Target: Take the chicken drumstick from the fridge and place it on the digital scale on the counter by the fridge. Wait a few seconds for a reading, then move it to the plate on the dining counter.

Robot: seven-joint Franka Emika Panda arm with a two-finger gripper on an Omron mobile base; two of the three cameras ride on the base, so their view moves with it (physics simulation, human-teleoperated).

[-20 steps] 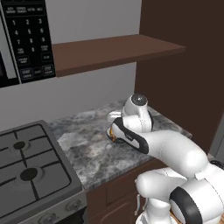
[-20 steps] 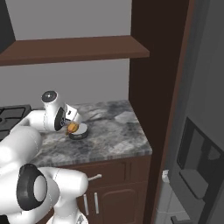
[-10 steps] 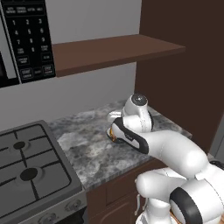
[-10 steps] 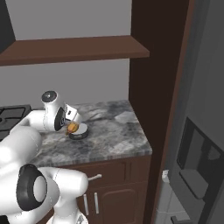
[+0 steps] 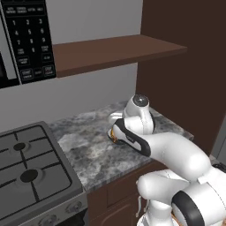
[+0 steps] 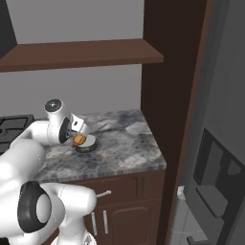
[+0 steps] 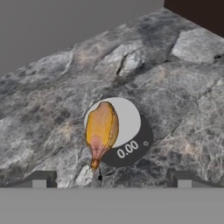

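**Operator:** Report the large fixtures first.

**Technician:** You see the fridge (image 6: 217,143) along the right edge of the right base view, dark grey, with a recessed panel in its door. A dark brown cabinet column (image 6: 167,95) stands just left of it. The tabletop (image 6: 119,143), grey-marbled stone over dark brown cabinets, runs from that column toward the left of the frame. A brown shelf (image 5: 110,50) hangs above it. In the left base view you find a gas stove (image 5: 31,167) at lower left, touching the tabletop's end, and a black keypad panel (image 5: 28,42) at upper left.

**Operator:** Where is the task item?

**Technician:** In the hand view, you see the digital scale (image 7: 127,140), a round disc with a pale weighing surface and a dark band reading 0.00, flat on the tabletop at frame centre. The chicken drumstick (image 7: 101,131) lies on the scale's left part, its narrow end pointing toward the bottom of the frame and overhanging the rim.

**Operator:** State of the hand?

**Technician:** The hand (image 7: 111,178) is spread wide; its fingertips (image 7: 41,178) sit at lower left and lower right, apart from the drumstick and gripping nothing. In the right base view the hand (image 6: 76,136) hovers just above the scale.
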